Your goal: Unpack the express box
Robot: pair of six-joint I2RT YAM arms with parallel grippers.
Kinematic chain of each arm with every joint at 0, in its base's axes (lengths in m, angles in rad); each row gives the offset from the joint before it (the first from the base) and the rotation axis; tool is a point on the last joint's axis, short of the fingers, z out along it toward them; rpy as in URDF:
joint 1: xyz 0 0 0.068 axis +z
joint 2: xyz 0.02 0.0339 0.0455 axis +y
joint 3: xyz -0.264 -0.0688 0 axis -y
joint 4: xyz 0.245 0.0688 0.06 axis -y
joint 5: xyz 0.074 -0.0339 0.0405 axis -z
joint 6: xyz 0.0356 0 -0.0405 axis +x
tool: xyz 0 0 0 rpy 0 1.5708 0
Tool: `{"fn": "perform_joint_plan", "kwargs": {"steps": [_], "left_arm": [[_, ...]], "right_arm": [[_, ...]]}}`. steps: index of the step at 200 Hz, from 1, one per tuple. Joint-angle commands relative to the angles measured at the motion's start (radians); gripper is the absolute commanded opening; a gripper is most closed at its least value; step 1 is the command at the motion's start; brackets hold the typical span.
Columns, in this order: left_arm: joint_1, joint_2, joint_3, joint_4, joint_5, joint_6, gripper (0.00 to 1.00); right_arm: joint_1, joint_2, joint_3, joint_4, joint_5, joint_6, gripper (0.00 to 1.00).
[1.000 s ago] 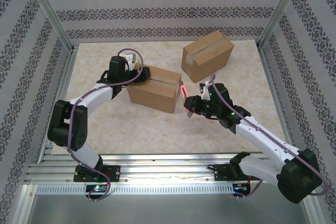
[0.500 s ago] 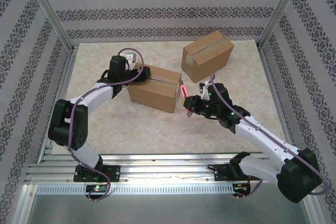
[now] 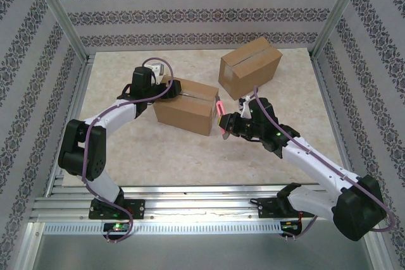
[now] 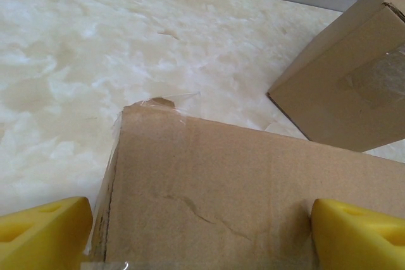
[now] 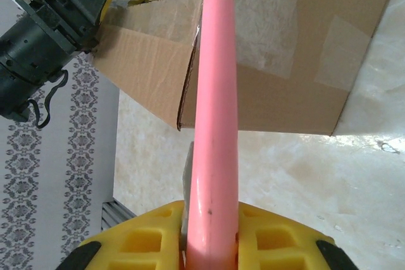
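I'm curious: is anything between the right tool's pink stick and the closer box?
Nothing visible does. The right tool holds the pink stick by the right end of the closer box, with no object between them.

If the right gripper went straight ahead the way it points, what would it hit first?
Probably the near cardboard box: the pink tool in the right gripper points at its taped end.

a robot test cell in a lab, not a home: patterned wallpaper panels [image 3: 190,14] close in three sides, held up by bare aluminium posts [image 3: 60,14]. the marble-look counter [image 3: 190,156] ends at its near edge in slotted aluminium rails [image 3: 202,197], where the left arm [image 3: 107,115] and right arm [image 3: 316,162] are bolted.
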Motion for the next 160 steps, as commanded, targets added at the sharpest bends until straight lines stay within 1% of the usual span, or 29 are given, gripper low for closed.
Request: {"fn": "perform_joint_plan", "kwargs": {"steps": [1,48,160], "left_arm": [[-0.022,0.129,-0.090,-0.271,-0.020,0.019,0.89],[-0.021,0.138,-0.088,-0.276,-0.022,0.018,0.89],[-0.022,0.159,-0.087,-0.280,-0.031,0.012,0.89]], "right_arm": [[0.040,0.006,0.022,0.025,-0.152,0.001,0.00],[0.064,0.002,-0.003,0.032,-0.174,0.023,0.00],[0.105,-0.019,-0.054,0.055,-0.168,0.053,0.00]]}}
